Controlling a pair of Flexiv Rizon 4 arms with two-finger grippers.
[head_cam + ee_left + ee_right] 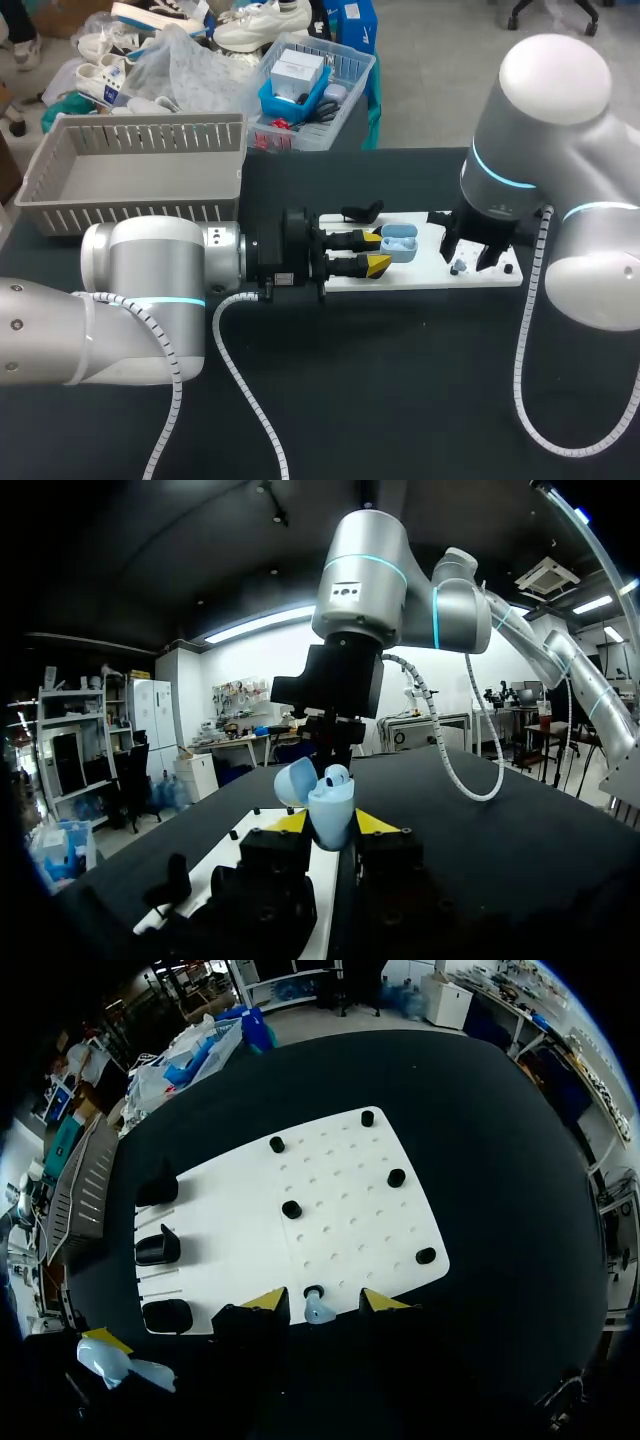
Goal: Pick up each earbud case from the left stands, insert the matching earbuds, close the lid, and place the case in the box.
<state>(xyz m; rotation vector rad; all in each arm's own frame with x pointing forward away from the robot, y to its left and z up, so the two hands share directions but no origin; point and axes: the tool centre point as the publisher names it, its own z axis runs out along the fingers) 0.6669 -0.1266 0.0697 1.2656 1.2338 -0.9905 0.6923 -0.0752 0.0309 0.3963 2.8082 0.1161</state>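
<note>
Left gripper pinches the open earbud case by its body; light and slick, its hinged lid likely delicate. Right gripper, spread, straddles a tiny earbud; best pinched gently across its sides.

A robotics lab bench: 2 grey jointed arms, left arm and right arm, trailing a white cable, over a black table holding a drilled white fixture plate, black pegs, stands and a slotted grey box.
</note>
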